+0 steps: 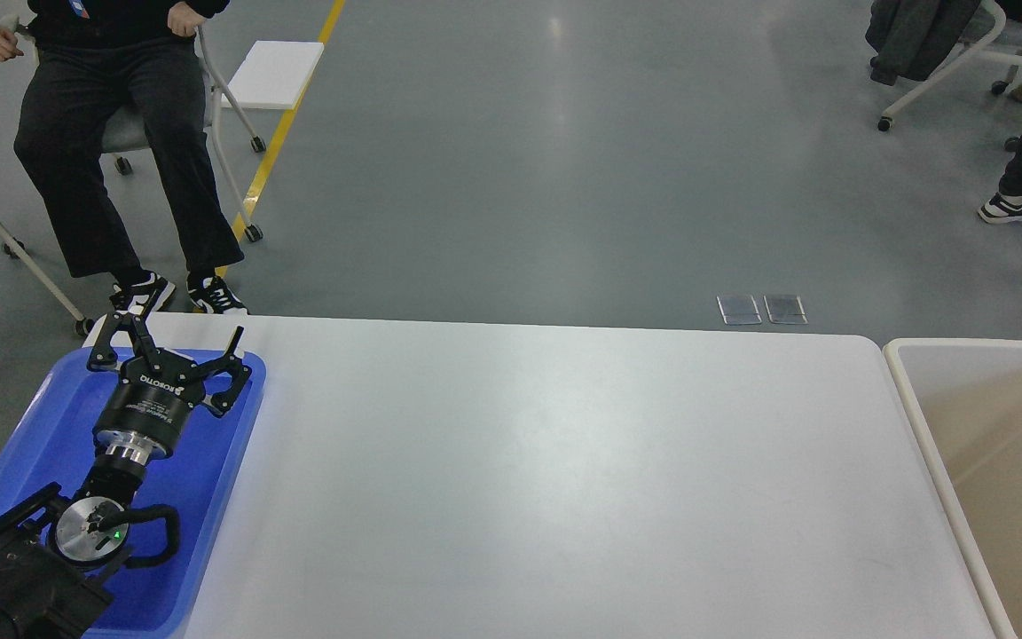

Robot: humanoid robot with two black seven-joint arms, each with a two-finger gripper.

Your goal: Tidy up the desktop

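The desktop [546,479] is a large plain white tabletop that fills the lower middle of the head view. No loose object shows on its bare surface. My left gripper [183,333] is open and empty, its two black fingers spread wide over the far end of the blue tray [218,461] at the table's left edge. My left arm runs up from the lower left corner over the tray. My right gripper is out of view.
A beige white-rimmed bin [910,408] stands against the table's right end. Beyond the far edge, a seated person [121,133] is at the far left, and chairs and other people's feet [1021,209] are at the far right.
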